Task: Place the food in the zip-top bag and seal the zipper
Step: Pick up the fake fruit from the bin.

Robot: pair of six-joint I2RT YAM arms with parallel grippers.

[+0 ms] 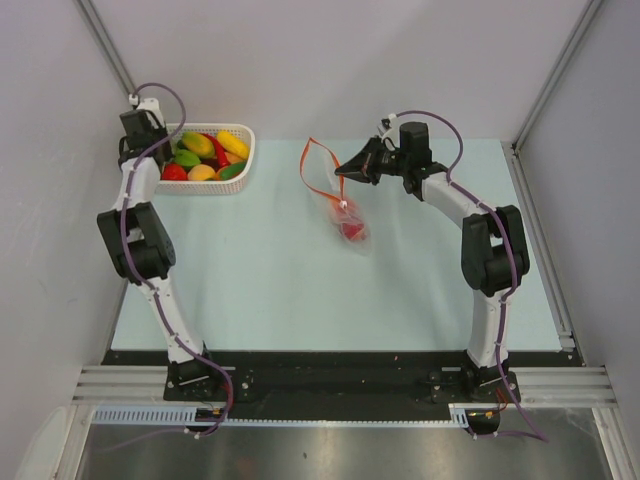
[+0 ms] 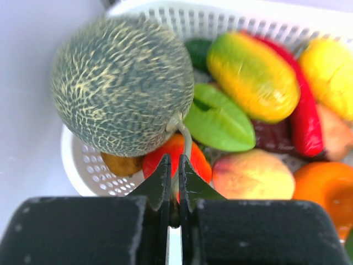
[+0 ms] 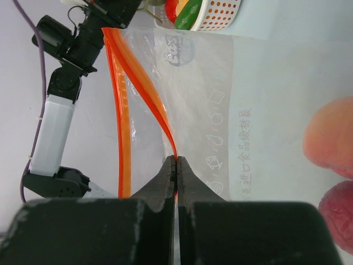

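The bag (image 1: 338, 205) hangs from the right tool over the tabletop (image 1: 250, 280), a little toward 12 o'clock from the middle, with its mouth toward 11 o'clock and its bottom toward 5 o'clock. One red piece (image 1: 351, 229) of food sits in the bottom end. The mouth stands open. In the right wrist view the zipper (image 3: 123, 138) splits into two orange strands. One runs free at 9 o'clock of the right tool (image 3: 175, 163), and the other leads straight into it. That tool reaches in from 3 o'clock and is clamped on the strand, with no gap showing between its fingers (image 3: 162, 179). Clear printed film spreads away from it toward 1 o'clock. Two blurred pieces show at 3 to 4 o'clock of that view, one peach-coloured (image 3: 331, 138) and one dark red (image 3: 339, 215).

The rest of the food (image 1: 205, 155) fills a white basket (image 1: 205, 186) at the tabletop's 10 o'clock corner. The left tool (image 2: 172, 168) hangs over the basket's 9 o'clock end. Its fingers (image 2: 157, 185) are pressed together on the thin stem (image 2: 186, 141) of a netted green melon (image 2: 122, 85). The melon lies at 11 o'clock of the tool in the left wrist view, against the basket's rim. I cannot tell whether it is lifted clear of the pile. Beside it, from 12 to 3 o'clock, lie a green leaf-shaped piece (image 2: 218, 121), a yellow-green mango (image 2: 253, 74), a red pepper (image 2: 302, 113) and a peach (image 2: 252, 175).
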